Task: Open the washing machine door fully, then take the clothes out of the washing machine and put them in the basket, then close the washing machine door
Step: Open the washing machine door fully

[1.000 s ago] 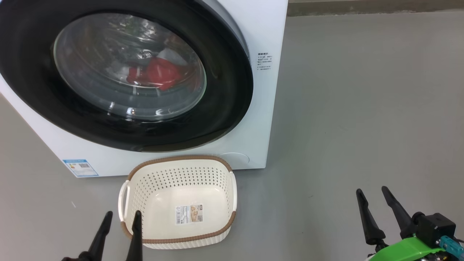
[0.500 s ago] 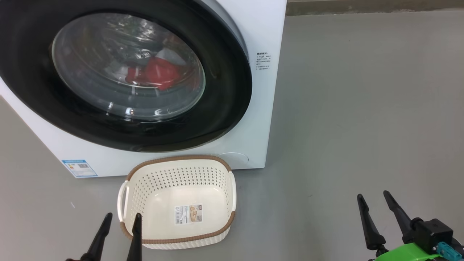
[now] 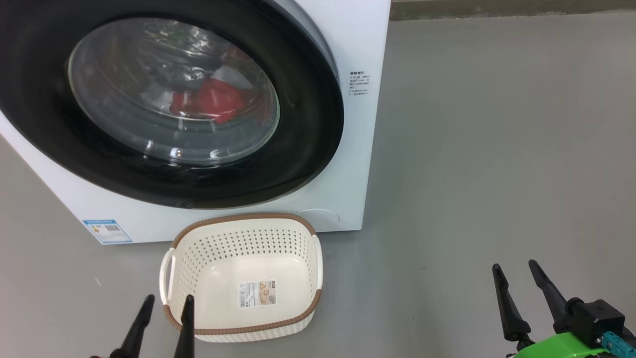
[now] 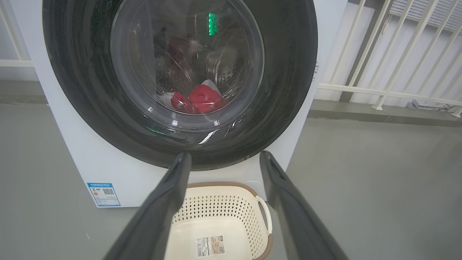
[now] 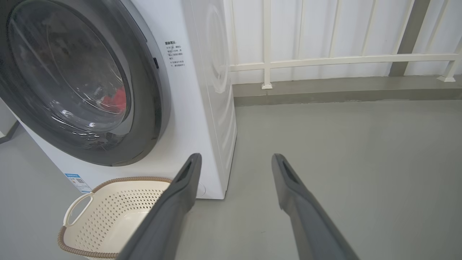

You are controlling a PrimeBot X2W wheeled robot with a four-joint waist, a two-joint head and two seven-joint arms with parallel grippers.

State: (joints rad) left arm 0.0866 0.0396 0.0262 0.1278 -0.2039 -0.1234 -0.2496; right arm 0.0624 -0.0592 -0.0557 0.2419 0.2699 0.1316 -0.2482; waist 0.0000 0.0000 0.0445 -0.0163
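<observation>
Shut washing machine door (image 3: pixel 308 124); left end effector (image 3: pixel 168 297), right end effector (image 3: pixel 514 265) spread, empty. You should hook its right rim edge, swing wide.

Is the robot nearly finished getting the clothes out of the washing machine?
Not nearly. Nothing looks done yet: the door looks shut, the red clothes lie inside behind it, and the basket is empty. Nothing is in hand: the left gripper and right gripper are open, away from the door. Opening, unloading and closing are all left.
</observation>
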